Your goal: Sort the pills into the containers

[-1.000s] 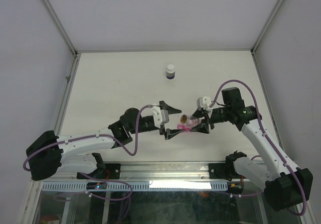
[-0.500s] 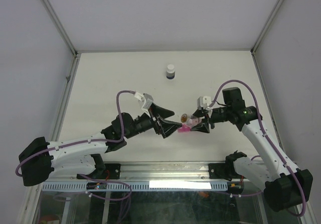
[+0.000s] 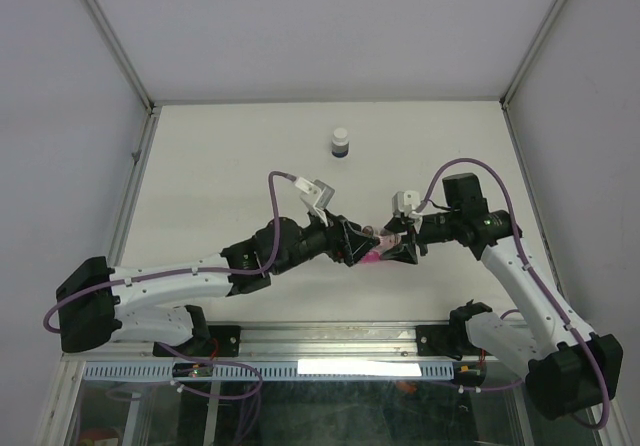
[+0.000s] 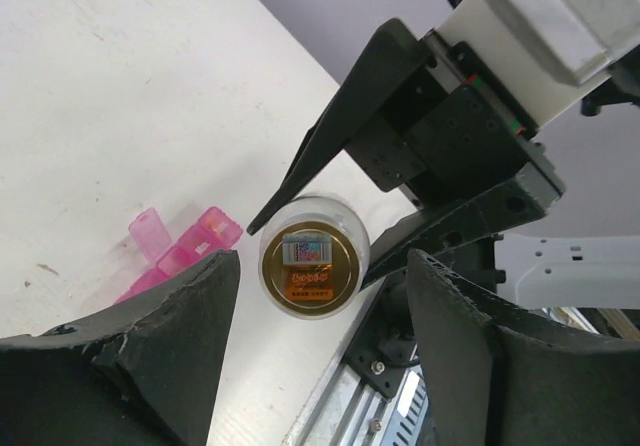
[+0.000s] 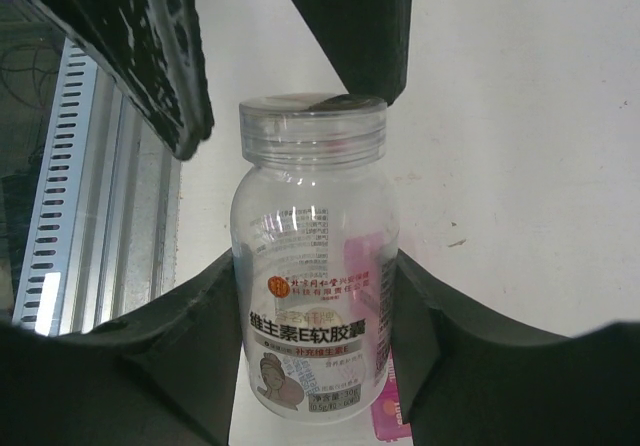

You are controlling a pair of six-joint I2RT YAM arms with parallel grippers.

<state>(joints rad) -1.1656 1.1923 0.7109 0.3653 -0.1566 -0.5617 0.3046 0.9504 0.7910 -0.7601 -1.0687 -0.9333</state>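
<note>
Pink and translucent, the pill-organizer strip [image 4: 212, 228] lies on the table [image 3: 220, 166], just beneath and to one side of the two meeting pairs of jaws; we cannot tell what its compartments hold. We see the right gripper [image 5: 315, 296] clamped on the body of the clear vial [image 5: 312, 226], whose gold cap [image 4: 308, 263] faces the left gripper [image 4: 322, 258]. That gripper's jaws are spread wide, flanking the cap with gaps on both sides. A white-capped dark bottle [image 3: 341, 144] stands well beyond both jaws.

Translucent pink organizer [image 4: 185, 246], clear gold-capped vial [image 5: 315, 296] with printed label, and a seemingly dark-blue, white-capped bottle [image 3: 341, 148].
</note>
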